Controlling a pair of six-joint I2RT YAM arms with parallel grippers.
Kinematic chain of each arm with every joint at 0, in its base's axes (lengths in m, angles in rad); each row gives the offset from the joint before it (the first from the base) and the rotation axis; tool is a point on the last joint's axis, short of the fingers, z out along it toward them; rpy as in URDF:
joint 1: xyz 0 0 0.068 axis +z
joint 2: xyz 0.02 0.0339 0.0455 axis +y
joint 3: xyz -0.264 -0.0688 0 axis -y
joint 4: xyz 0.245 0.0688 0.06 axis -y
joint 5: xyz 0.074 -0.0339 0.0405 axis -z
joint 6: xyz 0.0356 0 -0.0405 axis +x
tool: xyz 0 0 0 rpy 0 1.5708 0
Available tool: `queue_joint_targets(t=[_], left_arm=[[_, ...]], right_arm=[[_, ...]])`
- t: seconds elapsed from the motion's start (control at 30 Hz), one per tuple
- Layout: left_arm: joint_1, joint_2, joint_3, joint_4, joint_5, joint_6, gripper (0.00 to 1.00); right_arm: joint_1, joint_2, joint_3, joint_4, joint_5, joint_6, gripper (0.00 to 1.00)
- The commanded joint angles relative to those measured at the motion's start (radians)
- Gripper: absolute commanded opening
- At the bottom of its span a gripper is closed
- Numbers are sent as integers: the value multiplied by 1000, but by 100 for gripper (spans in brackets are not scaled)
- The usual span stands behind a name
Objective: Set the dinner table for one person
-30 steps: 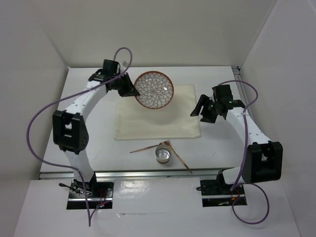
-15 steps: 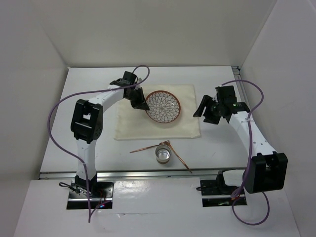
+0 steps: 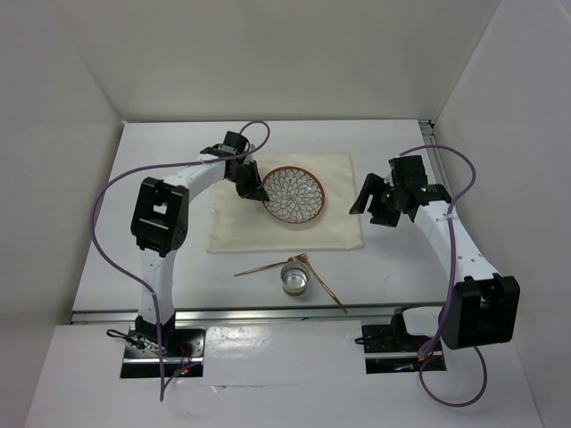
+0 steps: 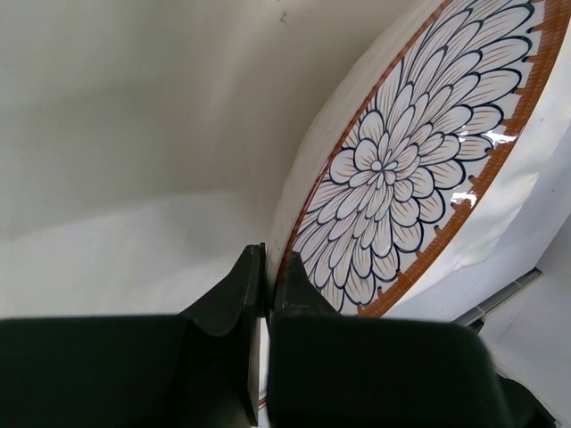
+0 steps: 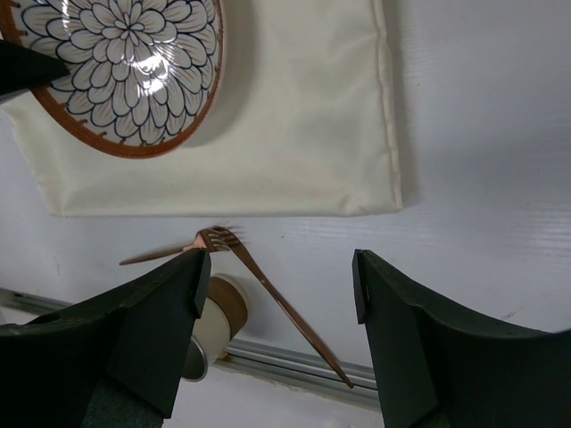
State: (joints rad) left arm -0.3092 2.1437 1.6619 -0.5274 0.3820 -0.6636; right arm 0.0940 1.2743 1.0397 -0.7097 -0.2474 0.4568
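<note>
The left gripper [image 3: 265, 194] clenches the round flower-patterned ceramic plate [image 3: 296, 193] at 9 o'clock, over the cream fabric cloth [image 3: 335, 227] on the white dinner table [image 3: 393, 272]; the thin rim may slip. The right gripper [image 3: 373, 207] hangs released.

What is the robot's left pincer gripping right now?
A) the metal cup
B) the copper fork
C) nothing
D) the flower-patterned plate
D: the left pincer is closed on the rim of the flower-patterned plate, as the left wrist view shows up close.
</note>
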Motion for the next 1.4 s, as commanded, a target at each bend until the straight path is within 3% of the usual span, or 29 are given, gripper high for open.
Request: queue_joint_targets(t=[0.0,0.07,0.2,0.33,0.43,0.57,0.7,0.9,1.03,1.07,1.17,1.3,1.37], left_arm=[[-1,4,82,-19,-34,-5,8],[-1,13,82,-34,-54,-5,24],[-10,-10,82,-75,-120,4,78],[-21,-69,73,-111,-198,13,91],[-30,-151,73,-161,-254,38,91],[-39,-289,104,-220,-346,77,91],[-39,-414,145,-262,-416,98,89],[-10,-505,145,-273,-388,125,85],[-10,-528,136,-282,-370,125,82],[-10,-539,136,-283,-370,125,81],[-10,-568,148,-310,-390,114,77],[-10,-620,148,-299,-371,125,77],[-10,-633,157,-299,-362,137,77]], right_arm=[[9,-9,48,-57,2,-56,77],[21,-25,48,-57,-9,-78,80],[156,-49,59,-57,11,-106,81],[355,-49,68,-57,77,-84,81],[519,-29,33,-45,102,-55,81],[649,31,11,-20,137,-5,81],[740,97,-30,21,173,43,78],[788,145,-73,55,226,75,71],[806,181,-73,79,226,88,48],[816,181,-57,79,226,97,26],[826,191,60,-14,276,108,0],[826,191,268,-140,367,77,0],[753,206,383,-187,387,54,0]])
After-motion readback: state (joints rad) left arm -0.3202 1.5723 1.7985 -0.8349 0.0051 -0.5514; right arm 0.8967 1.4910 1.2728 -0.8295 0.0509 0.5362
